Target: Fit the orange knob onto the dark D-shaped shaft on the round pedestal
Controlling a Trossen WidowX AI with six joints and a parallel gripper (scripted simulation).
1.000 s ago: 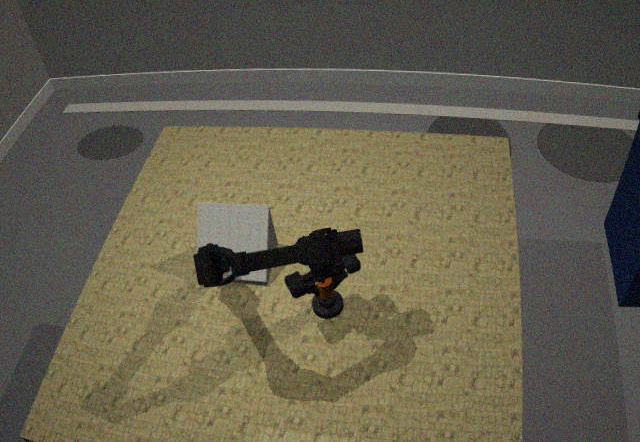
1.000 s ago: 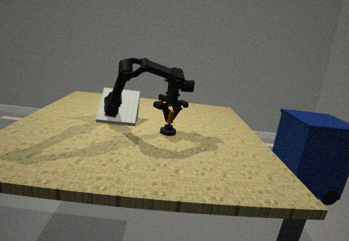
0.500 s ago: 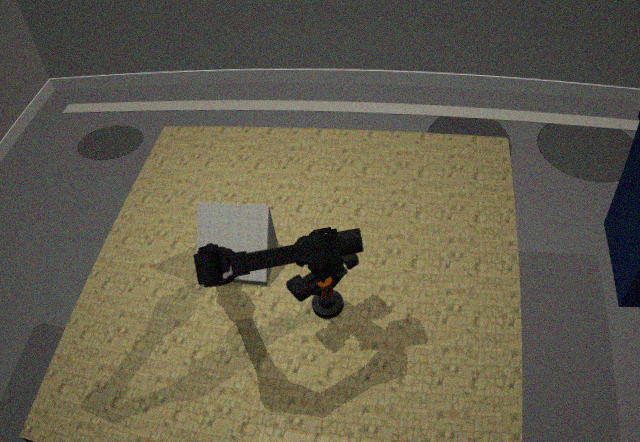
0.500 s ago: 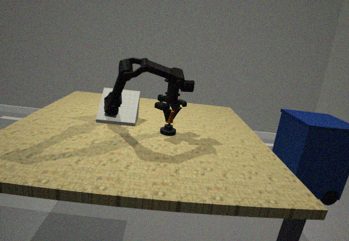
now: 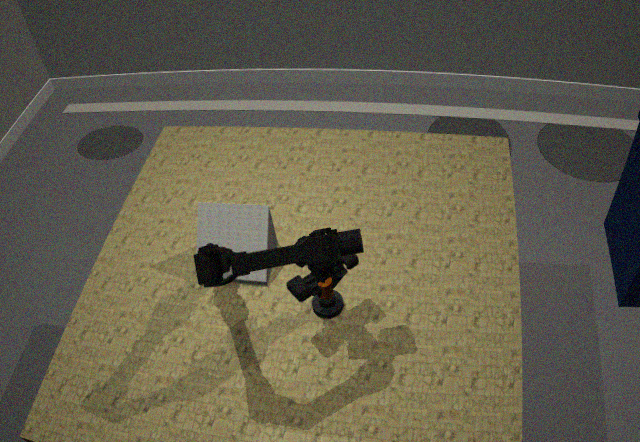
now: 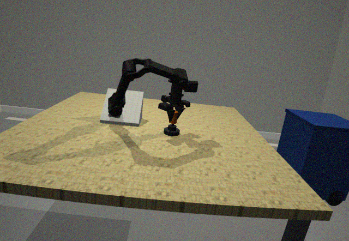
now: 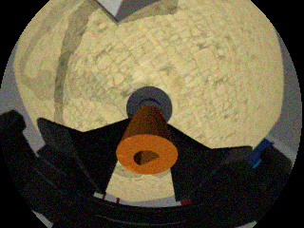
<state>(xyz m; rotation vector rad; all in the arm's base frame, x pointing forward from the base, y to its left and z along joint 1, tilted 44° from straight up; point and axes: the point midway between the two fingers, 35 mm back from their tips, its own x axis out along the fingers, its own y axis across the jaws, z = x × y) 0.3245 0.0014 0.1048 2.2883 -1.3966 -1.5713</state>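
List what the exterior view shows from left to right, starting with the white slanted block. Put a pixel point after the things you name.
White slanted block point(image 5: 232, 225) point(image 6: 133, 104) point(image 7: 114, 7) → round pedestal point(image 5: 327, 309) point(image 6: 171, 131) point(image 7: 163, 97) → blue bin point(image 5: 628, 220) point(image 6: 312, 139) point(image 7: 259, 153)

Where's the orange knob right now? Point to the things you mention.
Exterior view: the orange knob point(image 5: 326, 290) point(image 6: 174, 117) point(image 7: 147, 154) is clamped between the gripper's fingers, tilted, directly above the round pedestal point(image 5: 327, 310) point(image 6: 171, 132) point(image 7: 149, 92), right of the white slanted block point(image 5: 232, 225) point(image 6: 133, 107) point(image 7: 113, 7).

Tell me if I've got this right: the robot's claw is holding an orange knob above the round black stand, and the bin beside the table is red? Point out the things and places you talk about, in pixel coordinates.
Not quite: the bin point(image 5: 628, 230) point(image 6: 298, 145) is blue, as the exterior view shows. The rest is right.
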